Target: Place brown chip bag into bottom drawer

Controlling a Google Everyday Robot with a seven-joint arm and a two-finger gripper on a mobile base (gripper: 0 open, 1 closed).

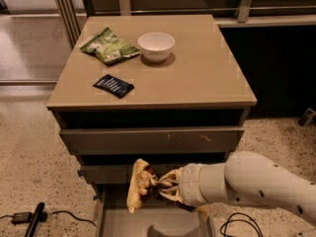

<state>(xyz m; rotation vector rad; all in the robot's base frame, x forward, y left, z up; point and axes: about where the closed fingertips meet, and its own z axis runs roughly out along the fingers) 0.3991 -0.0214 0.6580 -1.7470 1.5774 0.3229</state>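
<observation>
The brown chip bag (pixel 139 184), crumpled with yellow ends, hangs upright in my gripper (pixel 160 185) in front of the middle drawer front. The gripper is shut on the bag's right side and reaches in from the right on the white arm (pixel 252 184). The bottom drawer (pixel 148 221) is pulled out below the bag, its flat grey floor showing at the bottom edge of the camera view. The bag is above the drawer's back part, not resting on the floor.
On the cabinet top (pixel 197 73) lie a green-and-white bag (pixel 108 46), a white bowl (pixel 156 46) and a small black-blue packet (pixel 113 85). Two closed grey drawer fronts (pixel 153 139) sit above. A black cable and plug (pixel 29 217) lie on the floor at left.
</observation>
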